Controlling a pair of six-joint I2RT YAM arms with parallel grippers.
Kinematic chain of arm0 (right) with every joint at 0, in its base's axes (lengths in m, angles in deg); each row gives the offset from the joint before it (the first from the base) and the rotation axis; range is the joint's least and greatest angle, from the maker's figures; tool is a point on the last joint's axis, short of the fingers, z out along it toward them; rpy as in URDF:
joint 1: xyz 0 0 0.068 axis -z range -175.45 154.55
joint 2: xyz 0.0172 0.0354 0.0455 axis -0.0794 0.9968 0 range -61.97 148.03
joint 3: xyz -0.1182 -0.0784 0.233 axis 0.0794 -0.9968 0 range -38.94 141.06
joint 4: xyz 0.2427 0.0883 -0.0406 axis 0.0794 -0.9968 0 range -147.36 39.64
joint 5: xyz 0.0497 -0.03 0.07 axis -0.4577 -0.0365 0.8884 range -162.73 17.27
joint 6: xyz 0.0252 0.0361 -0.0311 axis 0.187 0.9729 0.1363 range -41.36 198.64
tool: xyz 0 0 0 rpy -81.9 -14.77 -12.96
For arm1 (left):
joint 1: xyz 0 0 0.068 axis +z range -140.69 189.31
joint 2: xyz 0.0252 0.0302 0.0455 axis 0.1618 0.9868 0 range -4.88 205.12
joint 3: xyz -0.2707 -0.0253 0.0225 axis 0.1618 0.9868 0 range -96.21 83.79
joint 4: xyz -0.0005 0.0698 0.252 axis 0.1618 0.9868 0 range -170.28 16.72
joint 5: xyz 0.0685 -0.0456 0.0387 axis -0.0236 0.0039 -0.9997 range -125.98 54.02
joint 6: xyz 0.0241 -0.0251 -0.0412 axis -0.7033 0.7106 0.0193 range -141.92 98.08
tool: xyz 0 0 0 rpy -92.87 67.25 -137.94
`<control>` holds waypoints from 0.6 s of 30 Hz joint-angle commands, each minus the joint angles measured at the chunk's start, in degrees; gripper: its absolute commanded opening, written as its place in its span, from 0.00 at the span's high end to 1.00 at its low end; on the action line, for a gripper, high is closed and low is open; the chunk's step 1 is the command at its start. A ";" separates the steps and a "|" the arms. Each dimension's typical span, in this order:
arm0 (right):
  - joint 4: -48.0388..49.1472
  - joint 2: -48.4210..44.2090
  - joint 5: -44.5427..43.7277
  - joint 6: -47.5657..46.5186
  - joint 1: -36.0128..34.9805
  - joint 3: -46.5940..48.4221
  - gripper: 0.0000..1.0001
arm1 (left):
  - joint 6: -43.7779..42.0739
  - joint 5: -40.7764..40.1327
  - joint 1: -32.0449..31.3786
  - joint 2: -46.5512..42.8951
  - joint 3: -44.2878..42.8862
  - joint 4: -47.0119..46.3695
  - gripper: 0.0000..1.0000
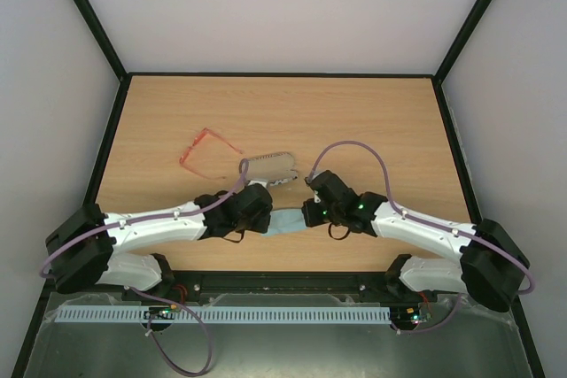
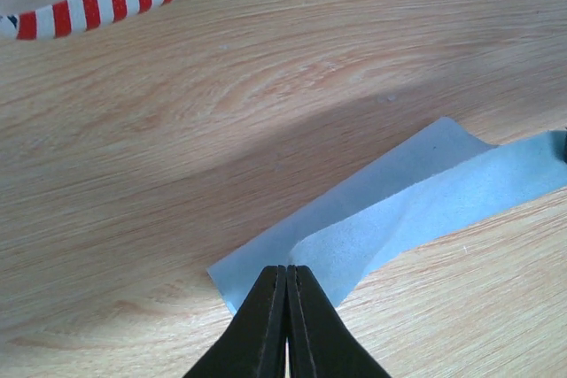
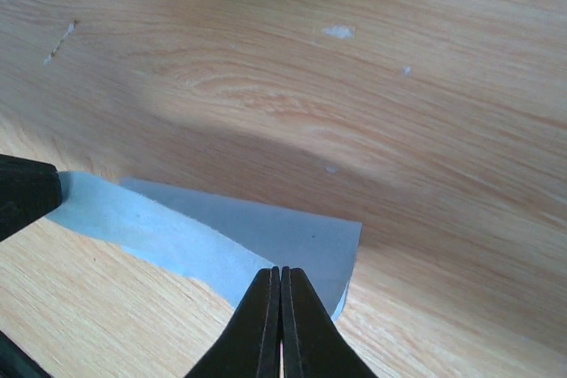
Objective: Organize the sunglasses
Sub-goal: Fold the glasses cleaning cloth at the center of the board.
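Closest to us in each wrist view are the black fingers, pressed flat together with no gap. The left gripper [image 2: 286, 268] meets the near corner of the light blue cloth [image 2: 425, 201], and the right gripper [image 3: 281, 270] meets the opposite near edge of the same cloth, so each appears to pinch a thin fold of it. The cloth is doubled over on itself, one layer lying across the other, and runs between the two grippers. In the right wrist view we see the dark tip of the left one at the far end of the cloth.

From above, the two arms angle inward over the near half of the wooden table [image 1: 354, 121], their grippers facing each other with the cloth between them. Just beyond the cloth lies the flag-printed case [image 1: 270, 167], red and white stripes at one end and black lettering on white along its side.

The sunglasses [image 1: 205, 150], a slim red-orange pair, rest on the table beyond the left gripper, left of the case, one thin temple arm reaching towards the case's left end. We cannot tell whether they touch. Neither gripper is on them.
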 commanded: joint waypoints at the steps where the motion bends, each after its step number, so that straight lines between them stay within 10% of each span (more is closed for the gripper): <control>1: 1.30 -1.73 -0.22 1.87 -1.14 -1.94 0.99 | 1.95 -1.43 -1.20 -1.26 1.07 1.03 0.98; 18: 2.97 -3.55 0.03 3.95 -2.32 -5.36 0.99 | 4.25 -2.57 -3.70 -1.47 1.38 2.06 0.98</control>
